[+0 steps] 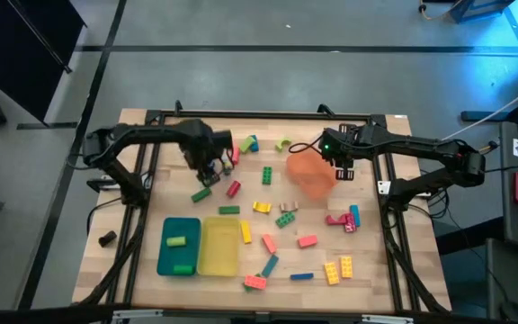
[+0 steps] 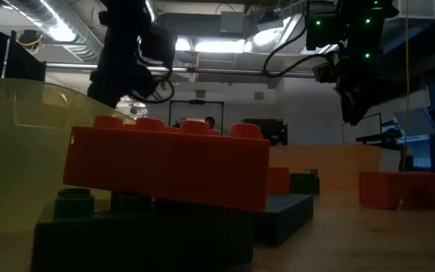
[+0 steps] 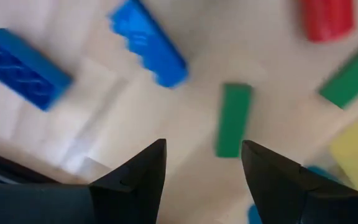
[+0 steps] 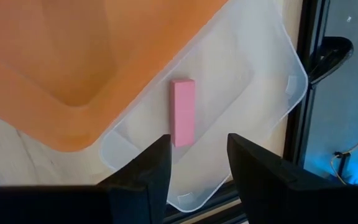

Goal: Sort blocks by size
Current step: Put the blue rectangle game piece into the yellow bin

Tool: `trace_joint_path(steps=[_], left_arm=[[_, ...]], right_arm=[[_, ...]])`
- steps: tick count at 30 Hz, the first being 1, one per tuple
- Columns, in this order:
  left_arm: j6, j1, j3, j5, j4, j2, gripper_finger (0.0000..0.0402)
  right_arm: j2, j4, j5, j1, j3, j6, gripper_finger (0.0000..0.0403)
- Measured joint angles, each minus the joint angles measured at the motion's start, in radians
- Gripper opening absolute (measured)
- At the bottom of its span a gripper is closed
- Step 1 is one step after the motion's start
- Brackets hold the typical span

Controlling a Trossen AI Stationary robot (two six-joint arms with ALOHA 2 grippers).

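Studded plastic toy blocks (image 1: 306, 241) are lying scattered across the wooden surface (image 1: 367, 279); a pink bar block (image 4: 183, 112) is sitting in the clear plastic tray (image 4: 272, 74); the right gripper (image 4: 197, 158) is hovering above it, fingers apart, empty; the left gripper (image 3: 202, 163) is pointing down near a green bar block (image 3: 233, 119), fingers spread.

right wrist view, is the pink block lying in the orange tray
No, the pink block lies flat in the clear tray, beside the orange tray, just ahead of the open right end effector.
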Motion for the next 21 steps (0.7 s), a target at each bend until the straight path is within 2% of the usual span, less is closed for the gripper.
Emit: trace_joint_path(steps=[8,17,19,21], left_arm=[[0.109,0.206,0.0,-0.112,0.025,0.0,0.0194],[0.239,0.269,-0.001,-0.152,0.132,0.0,0.0194],[0.234,0.274,-0.006,-0.158,0.178,-0.001,0.0194],[0.162,0.275,-0.013,-0.19,0.223,-0.001,0.0194]], right_arm=[[0.0,0.0,0.0,0.0,0.0,0.0,0.0159],[0.0,0.0,0.0,0.0,0.0,0.0,0.0159],[0.0,0.0,0.0,0.0,0.0,0.0,0.0159],[0.0,0.0,0.0,0.0,0.0,0.0,0.0159]])
